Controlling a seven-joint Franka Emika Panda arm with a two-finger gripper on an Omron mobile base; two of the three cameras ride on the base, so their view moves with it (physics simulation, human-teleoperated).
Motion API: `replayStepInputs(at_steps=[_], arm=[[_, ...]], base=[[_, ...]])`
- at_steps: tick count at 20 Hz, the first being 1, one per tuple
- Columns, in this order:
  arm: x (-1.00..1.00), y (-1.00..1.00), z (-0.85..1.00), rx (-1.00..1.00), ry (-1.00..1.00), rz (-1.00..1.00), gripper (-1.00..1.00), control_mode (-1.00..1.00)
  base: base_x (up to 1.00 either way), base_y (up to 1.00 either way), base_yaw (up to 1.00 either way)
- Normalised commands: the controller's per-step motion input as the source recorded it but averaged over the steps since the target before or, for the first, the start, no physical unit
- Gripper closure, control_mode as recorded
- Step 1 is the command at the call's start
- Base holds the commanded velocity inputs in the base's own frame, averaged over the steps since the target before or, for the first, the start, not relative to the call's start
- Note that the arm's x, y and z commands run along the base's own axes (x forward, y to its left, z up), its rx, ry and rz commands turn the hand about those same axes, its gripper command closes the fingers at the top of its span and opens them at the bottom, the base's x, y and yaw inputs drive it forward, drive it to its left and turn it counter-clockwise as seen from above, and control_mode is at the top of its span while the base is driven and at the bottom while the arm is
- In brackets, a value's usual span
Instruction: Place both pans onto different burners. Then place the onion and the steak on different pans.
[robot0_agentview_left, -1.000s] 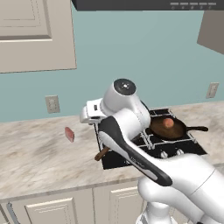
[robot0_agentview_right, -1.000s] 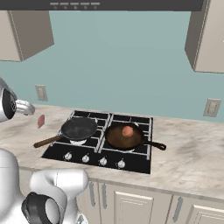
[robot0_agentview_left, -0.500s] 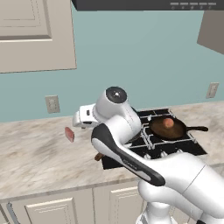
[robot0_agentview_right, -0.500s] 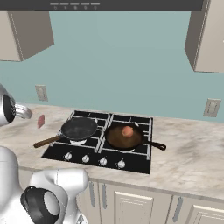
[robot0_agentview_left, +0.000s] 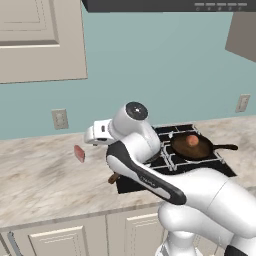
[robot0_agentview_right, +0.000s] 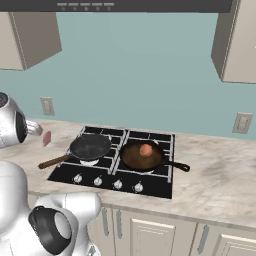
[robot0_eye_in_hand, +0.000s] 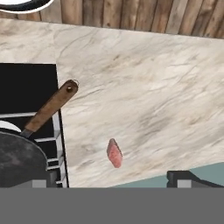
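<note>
Both pans sit on separate burners: the black frying pan with the wooden handle on the left, the reddish-brown pan right, holding the round orange onion. The flat pink steak lies on the marble surface left of the black cooktop, waiting. The gripper, open and empty, hangs near it.

No text, label, brand, number or sign can be read in any view; the faint marks on the range hood are too small to be made out.
</note>
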Motion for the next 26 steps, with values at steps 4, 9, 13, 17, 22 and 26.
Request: replayStepInputs(at_steps=[4, 9, 13, 17, 22, 26], arm=[[0.15, 0.04, -0.03, -0.01, 0.09, 0.12, -1.0, -1.0], [0.01, 0.17, 0.0, -0.09, 0.1, 0.07, -1.0, -1.0], [-0.03, 0.31, -0.04, -0.13, 0.02, 0.0, -1.0, -1.0], [-0.02, 0.14, -0.11, -0.1, 0.0, 0.0, -1.0, -1.0], [0.03, 0.0, -0.1, -0.06, 0.0, 0.0, -1.0, -1.0], [0.12, 0.0, -0.16, -0.06, 0.0, 0.0, -1.0, -1.0]], base=[[0.0, 0.0, 0.0], [0.0, 0.0, 0.0], [0.0, 0.0, 0.0], [0.0, 0.0, 0.0], [0.0, 0.0, 0.0], [0.0, 0.0, 0.0]])
